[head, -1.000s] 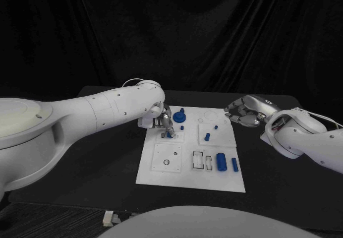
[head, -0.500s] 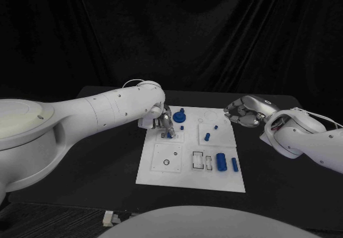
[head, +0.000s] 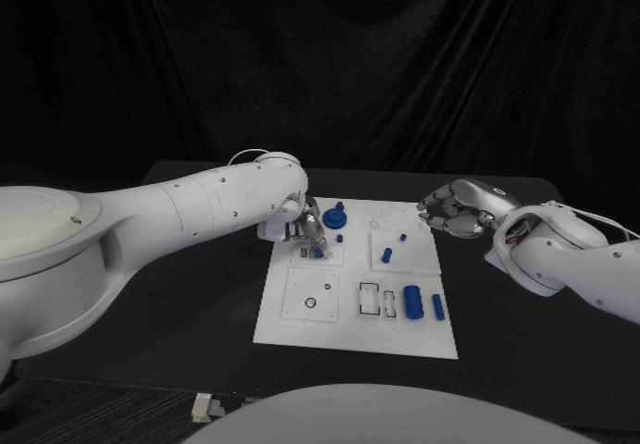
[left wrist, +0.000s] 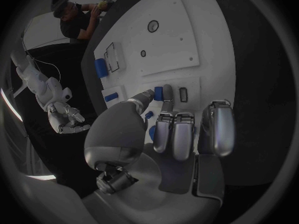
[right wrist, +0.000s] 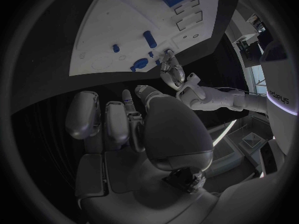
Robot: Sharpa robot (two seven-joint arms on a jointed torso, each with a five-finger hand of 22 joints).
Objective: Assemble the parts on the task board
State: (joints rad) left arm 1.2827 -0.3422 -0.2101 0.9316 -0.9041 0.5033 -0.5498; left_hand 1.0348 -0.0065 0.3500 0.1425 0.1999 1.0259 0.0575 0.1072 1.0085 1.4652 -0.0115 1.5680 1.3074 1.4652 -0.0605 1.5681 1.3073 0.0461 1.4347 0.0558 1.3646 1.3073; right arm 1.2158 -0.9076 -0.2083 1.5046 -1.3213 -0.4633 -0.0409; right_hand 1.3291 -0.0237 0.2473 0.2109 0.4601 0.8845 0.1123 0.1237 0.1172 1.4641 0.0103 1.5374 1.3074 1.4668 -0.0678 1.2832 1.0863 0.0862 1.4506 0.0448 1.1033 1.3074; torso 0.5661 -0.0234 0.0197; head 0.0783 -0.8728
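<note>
The white task board point(head: 350, 319) lies in the middle of the black table. My left hand point(head: 301, 225) hovers low over the board's far left part. It pinches a small blue part point(head: 322, 248) between thumb and a finger, and in the left wrist view this part point(left wrist: 158, 92) sits right beside a small rectangular slot point(left wrist: 183, 94). My right hand point(head: 453, 208) hangs above the board's far right edge with its fingers apart and nothing in them. A blue round knob point(head: 335, 218) stands just past the left hand.
More blue parts are on the board: short pegs point(head: 403, 237) point(head: 387, 254) in the right middle, a thick cylinder point(head: 413, 302) and a thin bar point(head: 437, 307) near the front right. Empty rectangular slots point(head: 370, 298) lie beside them. A ring mark point(head: 311, 302) is at the front left.
My left hand has edged very slightly with the small blue part still pinched. The right hand has stayed where it was.
</note>
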